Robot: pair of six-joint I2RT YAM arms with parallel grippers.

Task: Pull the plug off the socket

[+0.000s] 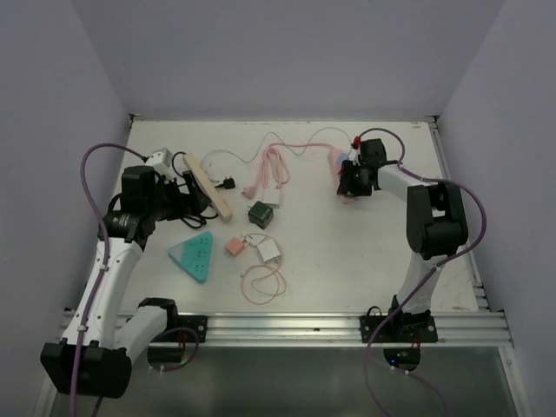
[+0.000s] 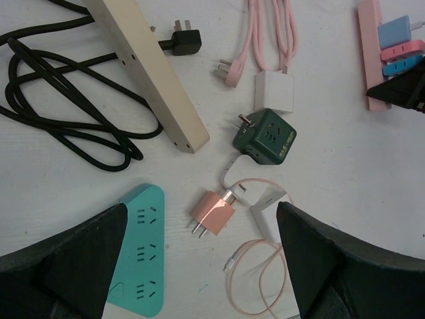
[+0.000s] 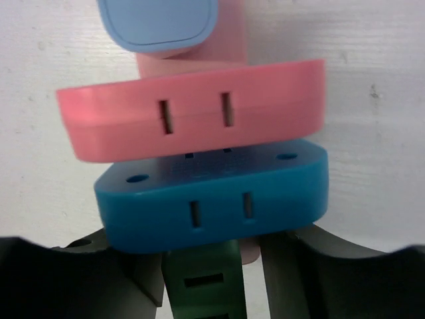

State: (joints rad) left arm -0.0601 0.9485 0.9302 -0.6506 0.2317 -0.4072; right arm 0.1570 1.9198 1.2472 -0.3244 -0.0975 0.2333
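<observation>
A pink power strip (image 1: 335,160) lies at the back right, with a light blue plug (image 3: 159,23), a pink adapter (image 3: 192,109) and a blue adapter (image 3: 212,199) plugged in along it. It also shows in the left wrist view (image 2: 367,53). A green plug (image 3: 202,279) sits just below the blue adapter. My right gripper (image 1: 352,182) (image 3: 209,266) is down over the strip, jaws either side of the green plug with a small gap on the right side. My left gripper (image 1: 187,195) (image 2: 201,209) is open and empty, hovering above a black cable.
A beige power strip (image 1: 211,187) with a coiled black cable (image 2: 60,106) lies at the left. A teal triangular strip (image 1: 195,254), a green cube socket (image 1: 260,214), a white charger (image 2: 273,92) and pink cables (image 1: 274,165) lie mid-table. Walls enclose three sides.
</observation>
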